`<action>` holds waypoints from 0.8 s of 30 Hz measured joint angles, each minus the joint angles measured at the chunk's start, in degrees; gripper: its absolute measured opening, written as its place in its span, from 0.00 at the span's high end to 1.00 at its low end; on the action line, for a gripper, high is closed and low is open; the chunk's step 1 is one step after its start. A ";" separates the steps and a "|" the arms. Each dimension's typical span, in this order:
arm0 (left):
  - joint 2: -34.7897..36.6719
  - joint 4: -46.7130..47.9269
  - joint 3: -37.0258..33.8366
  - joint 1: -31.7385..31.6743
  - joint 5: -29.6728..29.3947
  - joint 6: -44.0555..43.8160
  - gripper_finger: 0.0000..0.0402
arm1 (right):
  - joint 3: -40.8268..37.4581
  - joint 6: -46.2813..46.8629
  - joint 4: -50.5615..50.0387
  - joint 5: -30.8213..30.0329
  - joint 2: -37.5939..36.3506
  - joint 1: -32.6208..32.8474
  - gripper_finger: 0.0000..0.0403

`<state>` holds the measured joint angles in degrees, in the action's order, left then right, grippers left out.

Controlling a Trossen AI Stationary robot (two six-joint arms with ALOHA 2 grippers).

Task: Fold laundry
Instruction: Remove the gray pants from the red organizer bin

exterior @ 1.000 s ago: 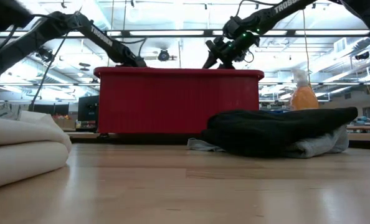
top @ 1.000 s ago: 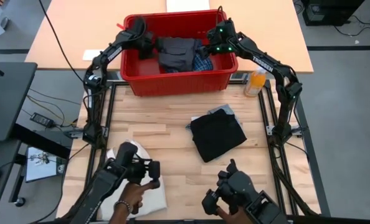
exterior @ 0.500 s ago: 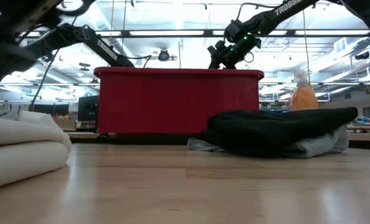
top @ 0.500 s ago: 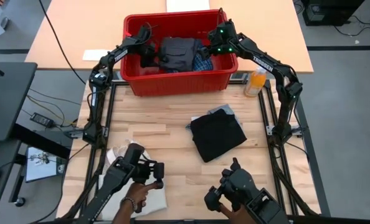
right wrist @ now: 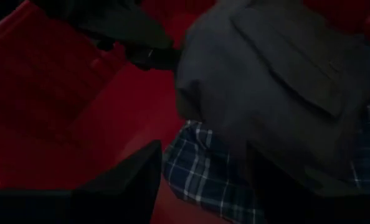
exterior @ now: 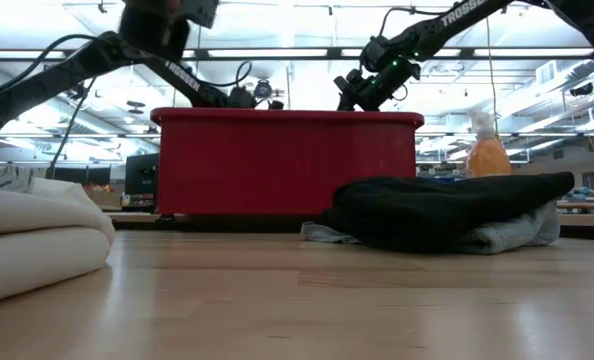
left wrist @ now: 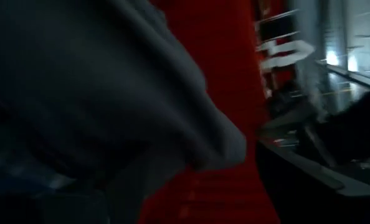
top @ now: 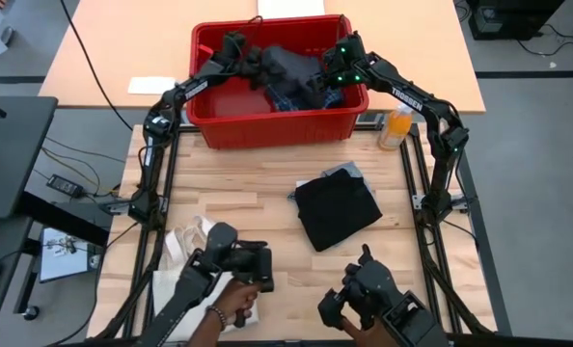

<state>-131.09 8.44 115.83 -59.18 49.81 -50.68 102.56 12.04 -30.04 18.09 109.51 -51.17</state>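
Note:
A red bin (top: 267, 127) at the table's far edge holds the loose laundry. My left gripper (top: 240, 48) is near the bin's middle, with a charcoal garment (top: 288, 66) stretching from it across the bin; that cloth fills the left half of the left wrist view (left wrist: 98, 81), and a finger shows at the right. A blue-and-white plaid piece (right wrist: 203, 168) lies under it on the bin floor. My right gripper (right wrist: 200, 193) hangs open over the plaid at the bin's right side (top: 327, 85). A folded black garment (top: 337, 210) lies on a light grey piece (top: 349, 172) at mid-table. My left gripper is closing on the charcoal garment at its left end (top: 259, 56), coming from the bin's left side. The garment is raised at that end, and its other end rests on the clothes in the bin.
A cream tote bag (top: 185, 255) lies at the near left corner. An orange bottle (top: 395, 125) stands right of the bin. A person's hands work control arms at the near edge (top: 233, 308). Bare wood lies between the bin and the folded stack.
My left gripper has risen and moved toward the bin's far wall, pushing the charcoal garment's left end up and to the right; the garment now lies stretched out instead of bunched in the bin's middle. My right gripper has stayed nearly where it was.

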 joint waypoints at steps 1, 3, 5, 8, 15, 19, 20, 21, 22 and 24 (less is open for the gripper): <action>0.03 -0.98 0.06 0.25 -0.59 -0.94 0.28 | 0.00 0.27 0.02 0.00 0.00 -0.23 0.41; 0.07 -0.60 0.07 0.42 -2.58 -1.16 0.29 | 0.02 0.45 0.02 0.06 0.00 -0.59 0.41; 0.06 1.15 0.06 0.38 -4.06 -0.52 0.30 | 0.02 0.50 -0.02 0.03 0.00 -0.97 0.41; 0.05 2.62 0.04 0.31 -4.37 0.65 0.31 | 0.02 1.01 0.10 0.00 0.00 -1.46 0.41; 0.05 2.33 0.04 0.83 -4.66 0.80 0.32 | -0.32 -14.55 2.72 -6.95 0.00 -1.33 0.41; 0.05 0.73 0.04 1.91 -5.55 0.95 0.32 | -3.05 -20.21 9.86 -6.17 0.00 -1.33 0.41; 0.05 -0.34 0.04 2.24 -5.91 0.93 0.32 | -4.27 -21.80 11.95 -6.10 0.00 -1.31 0.41; 0.05 -1.51 0.04 2.45 -6.42 0.81 0.32 | -5.42 -23.25 13.86 -6.20 0.00 -1.11 0.41; 0.05 -2.57 0.04 2.69 -6.78 0.59 0.32 | -6.50 -24.50 15.58 -6.57 0.07 -0.90 0.41; 0.05 -3.75 0.04 3.02 -7.32 0.00 0.32 | -8.87 -26.65 19.68 -7.41 0.09 -0.20 0.41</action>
<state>-131.04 4.68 115.87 -56.16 42.49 -50.68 93.69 -14.61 -10.36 10.68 109.60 -51.37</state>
